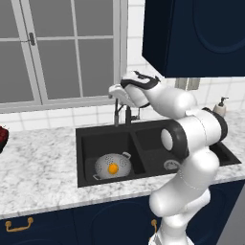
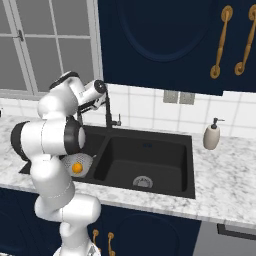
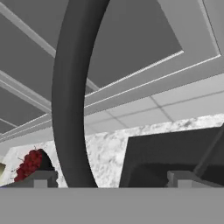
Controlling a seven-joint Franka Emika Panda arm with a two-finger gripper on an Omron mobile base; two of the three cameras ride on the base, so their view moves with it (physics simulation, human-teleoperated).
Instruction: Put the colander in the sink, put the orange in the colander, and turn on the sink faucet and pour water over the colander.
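Nearest the robot, the marble counter (image 1: 38,167) runs along the front edge, and the sink (image 1: 88,165) is set into it with two black basins. In the left basin sits the colander (image 1: 113,165), upright on the basin floor, and the orange (image 1: 113,168) lies inside it, roughly at its middle; the right base view shows the same pair at the near left of the sink, partly behind the arm. The right basin holds nothing but its silver drain (image 2: 143,181).

Farther back, at the rear rim between the basins, the sink faucet (image 2: 107,112) rises. The gripper (image 1: 117,95) is up at the faucet, and in the hand view the dark curved tube (image 3: 72,87) of the spout passes close between the two finger tips, which stand spread wide and apart from it, pinching nothing. Whether either tip touches the tube cannot be told.

Judging by this, the first two steps look done and the faucet is the thing in hand. It should be rigid, smooth and somewhat slippery metal, fixed at its base, so it would swing rather than lift; a push against the side of the spout, or on the small lever (image 2: 118,121) low at the base, seems the sensible hold. A soap dispenser (image 2: 212,136) stands far right, beyond the sink, and a black bowl of red fruit (image 1: 2,136) is at the far left
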